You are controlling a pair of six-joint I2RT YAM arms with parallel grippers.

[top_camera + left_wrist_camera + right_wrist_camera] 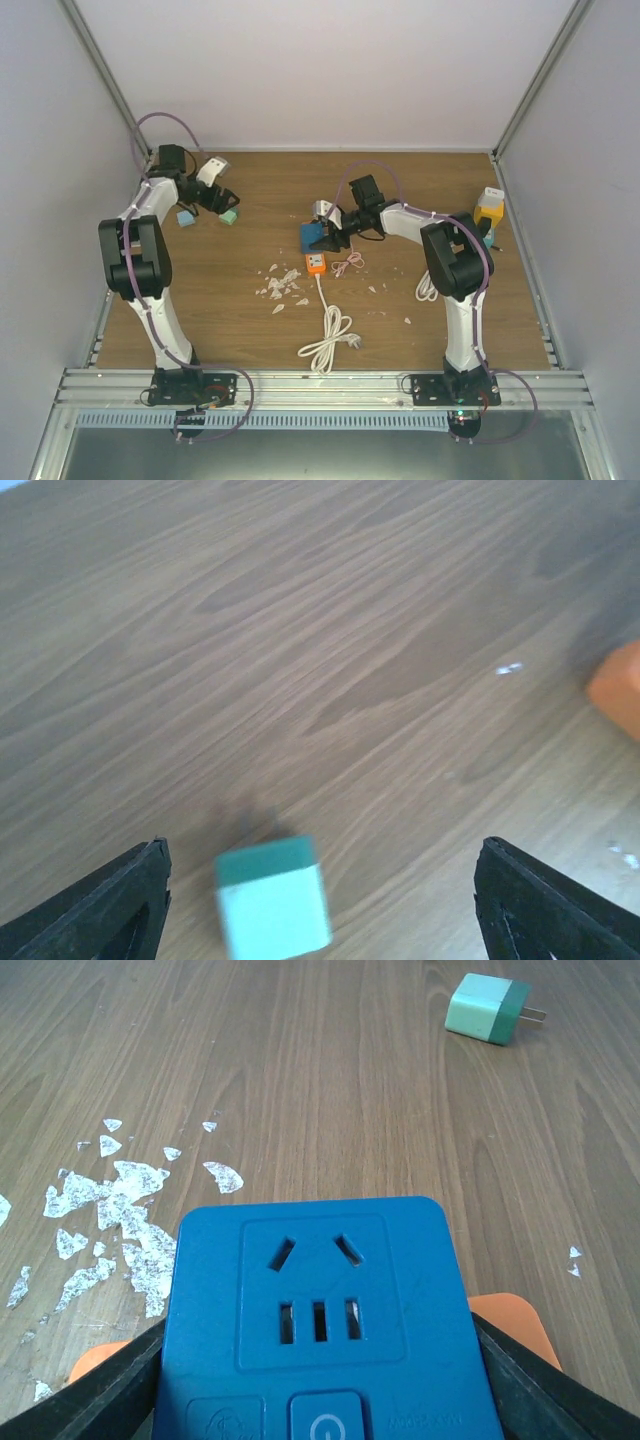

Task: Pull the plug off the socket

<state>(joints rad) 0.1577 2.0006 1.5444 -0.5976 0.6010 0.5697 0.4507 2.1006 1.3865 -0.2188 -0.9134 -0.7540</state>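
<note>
Plug (272, 900) is lying loose on the table (300, 630) below the wide-open left gripper (322, 860) while the right gripper (315, 1365) is clamping the blue socket (315, 1280).

A power symbol marks the blue socket's (320, 1300) button (325, 1422).

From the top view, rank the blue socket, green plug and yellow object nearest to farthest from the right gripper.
1. blue socket: held in the right gripper.
2. green plug: off to its left.
3. yellow object: far right edge.
</note>
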